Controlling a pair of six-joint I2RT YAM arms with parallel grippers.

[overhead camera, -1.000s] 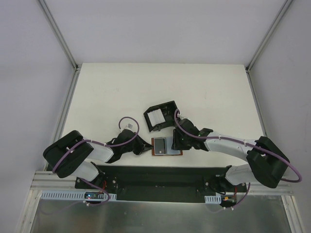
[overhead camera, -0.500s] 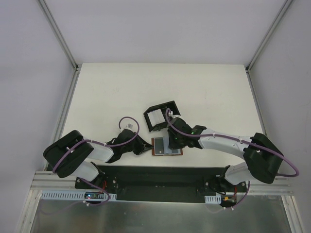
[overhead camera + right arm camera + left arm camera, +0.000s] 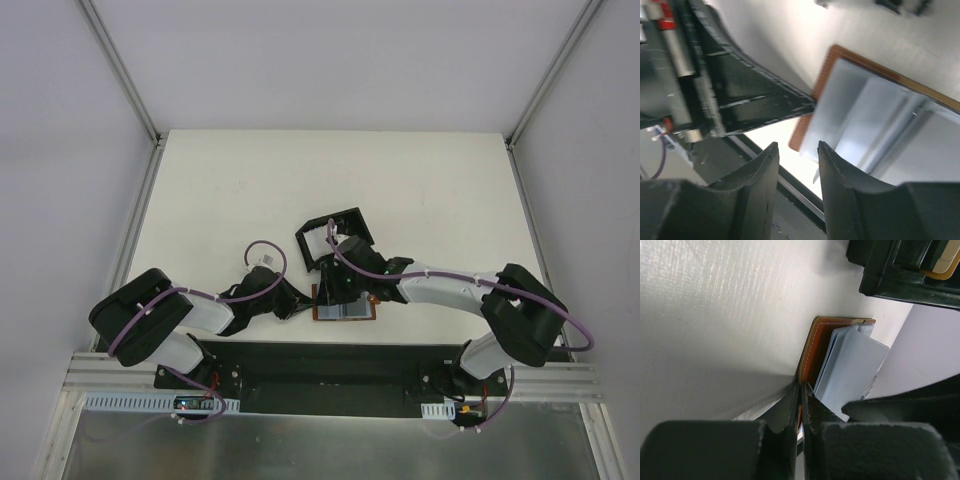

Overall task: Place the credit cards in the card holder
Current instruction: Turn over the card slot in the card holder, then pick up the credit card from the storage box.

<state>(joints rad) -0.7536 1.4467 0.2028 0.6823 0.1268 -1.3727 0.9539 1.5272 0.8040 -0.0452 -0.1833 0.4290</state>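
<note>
A white table (image 3: 220,190), brown leather wallet (image 3: 812,347) flat near its front edge, aluminium frame posts (image 3: 120,70) behind

Stitched brown leather wallet (image 3: 812,347); smooth glossy cards (image 3: 852,370).

light: bright, even | shadows: soft | wrist views: close foreground blurred

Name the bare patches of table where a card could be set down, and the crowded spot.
Free: the far half of the table beyond the card holder, plus both side strips. Crowded: the near centre, where the left pincer and right pincer meet at the wallet.
</note>
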